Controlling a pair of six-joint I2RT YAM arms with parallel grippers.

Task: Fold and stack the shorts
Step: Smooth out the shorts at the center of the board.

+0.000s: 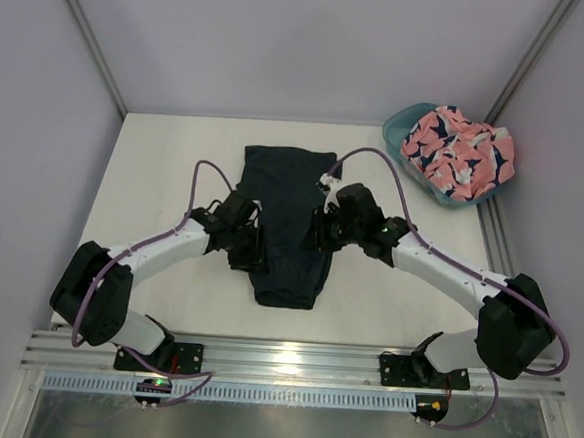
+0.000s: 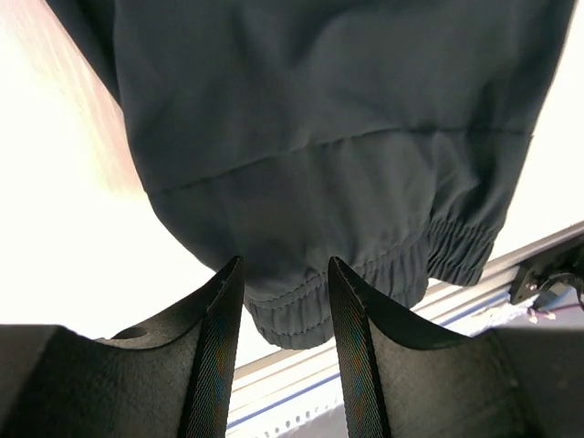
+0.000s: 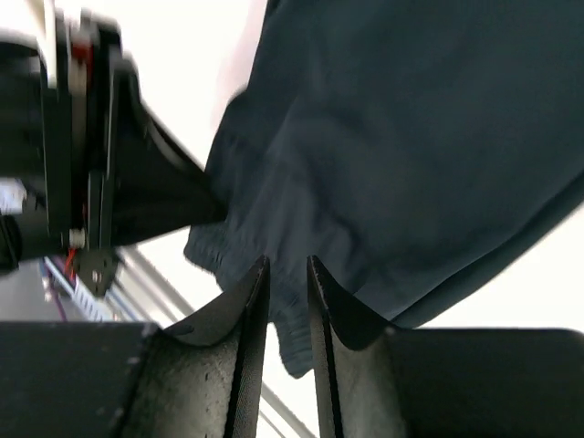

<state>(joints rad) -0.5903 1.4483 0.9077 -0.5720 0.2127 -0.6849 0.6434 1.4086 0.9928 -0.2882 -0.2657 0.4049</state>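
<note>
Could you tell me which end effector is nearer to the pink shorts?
Right. The right end effector is at the dark shorts' edge facing the pink shorts in the tub; the left end effector is at the opposite edge.

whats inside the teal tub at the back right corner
Salmon pink printed shorts lie bunched inside the teal tub, heaped above its rim and spilling over the right side. The fabric covers the tub's floor, so anything beneath it cannot be seen.

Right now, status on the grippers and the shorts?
Left gripper straddles dark navy fabric shorts, grip unclear. Right gripper hovering empty above same, flat mid-table. Salmon pink patterned shorts in translucent teal plastic tub. No obstruction.
</note>
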